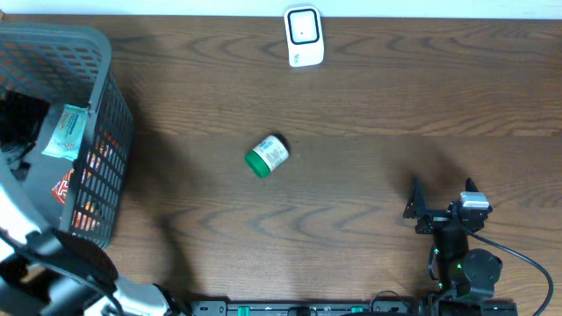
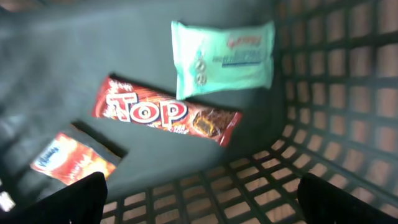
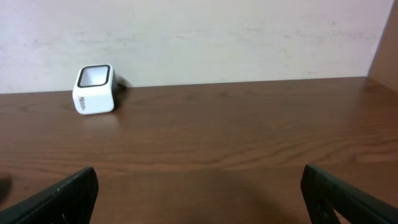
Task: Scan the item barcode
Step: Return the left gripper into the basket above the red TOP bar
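A white barcode scanner (image 1: 304,35) stands at the table's far edge; the right wrist view shows the scanner (image 3: 94,89) at far left. A white bottle with a green lid (image 1: 267,155) lies on its side mid-table. My left gripper (image 2: 202,199) is open inside the grey basket (image 1: 110,79), above its mesh wall. Below it lie a mint packet (image 2: 224,56), a red "Top" bar (image 2: 165,115) and a red-orange packet (image 2: 74,162). My right gripper (image 1: 442,204) is open over bare table at the near right, holding nothing.
The basket fills the table's left end, and the mint packet (image 1: 68,132) and red wrappers (image 1: 66,186) show through it from above. The left arm (image 1: 22,219) reaches into it from the near left. A pale wall (image 3: 249,37) rises behind the table.
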